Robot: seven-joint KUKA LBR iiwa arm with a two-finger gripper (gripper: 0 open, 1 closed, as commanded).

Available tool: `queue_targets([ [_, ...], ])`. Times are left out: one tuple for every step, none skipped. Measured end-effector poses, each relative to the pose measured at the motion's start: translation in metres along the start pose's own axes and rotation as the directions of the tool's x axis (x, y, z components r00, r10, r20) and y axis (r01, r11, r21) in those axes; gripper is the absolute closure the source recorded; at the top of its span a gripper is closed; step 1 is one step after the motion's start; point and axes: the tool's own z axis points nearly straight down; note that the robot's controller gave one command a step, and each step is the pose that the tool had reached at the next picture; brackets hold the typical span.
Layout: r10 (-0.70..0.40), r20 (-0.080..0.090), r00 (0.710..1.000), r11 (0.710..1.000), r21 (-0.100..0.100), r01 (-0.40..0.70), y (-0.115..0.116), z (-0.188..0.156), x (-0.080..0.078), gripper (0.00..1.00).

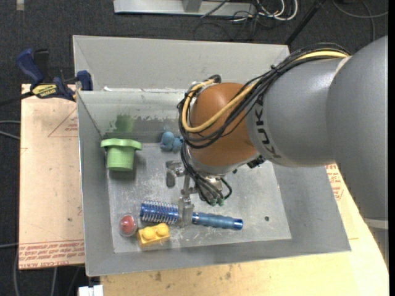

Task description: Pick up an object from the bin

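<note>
Gripper (185, 207) over blue hairbrush (216, 221), 6 o'clock of the bin (92, 184).
I see it at the neck between the bristly head and smooth round handle; whether it is wide or narrow I cannot tell. Knobbed yellow brick (153, 234) and glossy red ball (128, 224) sit at 7 o'clock.
</note>
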Motion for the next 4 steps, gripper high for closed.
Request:
queue_targets([
  [-0.046, 0.001, 0.999, 0.999, 0.0, 0.046, 0.037, 0.068, 0.022, 0.0],
  [-0.038, 0.007, 0.999, 0.999, 0.001, 0.038, 0.035, 0.064, 0.019, 1.0],
  [-0.069, 0.019, 0.997, 0.998, 0.001, 0.069, 0.022, -0.053, 0.004, 1.0],
  [-0.045, 0.02, 0.999, 0.999, 0.0, 0.045, 0.018, -0.145, -0.015, 1.0],
])
